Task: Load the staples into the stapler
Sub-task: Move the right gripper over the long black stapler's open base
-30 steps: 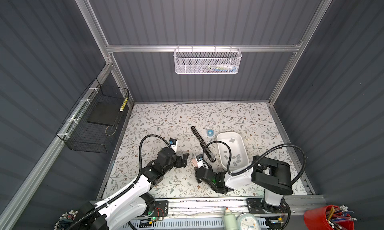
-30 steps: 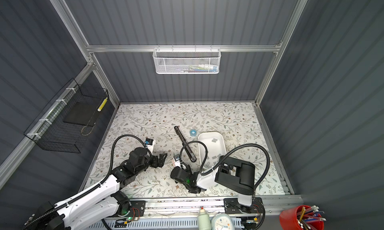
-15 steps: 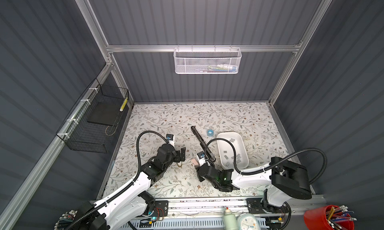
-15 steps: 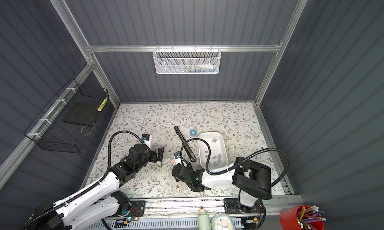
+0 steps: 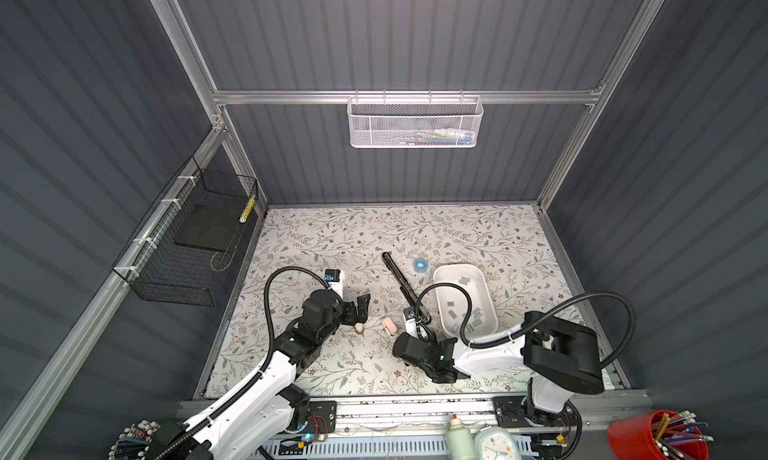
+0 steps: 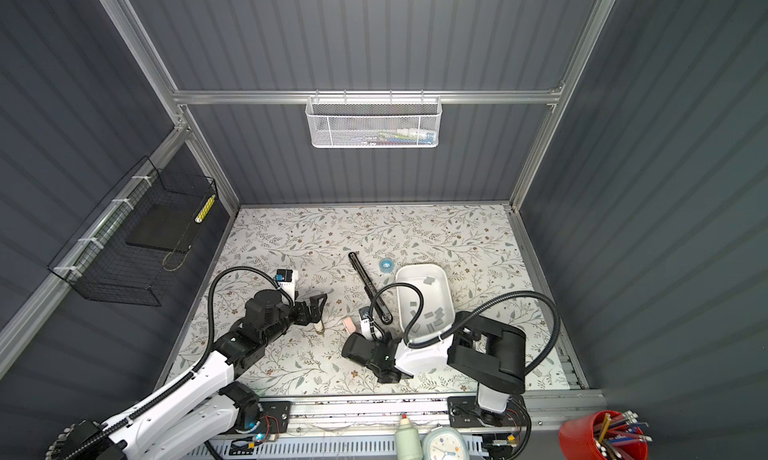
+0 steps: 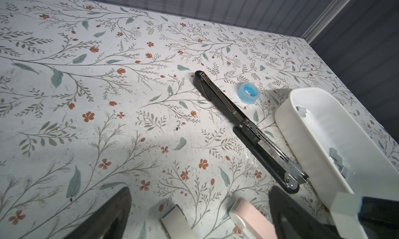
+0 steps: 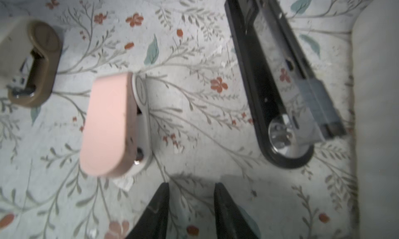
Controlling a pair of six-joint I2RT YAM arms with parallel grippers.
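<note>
The black stapler (image 5: 405,289) lies opened flat on the floral table, next to the white tray's left side. A grey strip-like piece sits at the near end of its metal rail (image 8: 315,101). Several grey staples (image 5: 453,312) lie loose in the tray (image 5: 440,275), and they show in the left wrist view too as staples (image 7: 336,160). My right gripper (image 8: 191,186) hovers just short of the stapler's near end, its jaws a little apart with only table between them. My left gripper (image 5: 362,310) stands wide open to the left, empty, above two small staplers.
A small pink stapler (image 5: 389,325) and a small tan stapler (image 5: 359,327) lie between the two grippers. A blue tape roll (image 5: 420,265) sits to the left of the tray's back end, beside the black stapler. Wire baskets hang on the back and left walls.
My left gripper has shifted a little toward the back of the table. The right arm's elbow swung right and partly back, while its gripper stayed by the stapler's near end.
</note>
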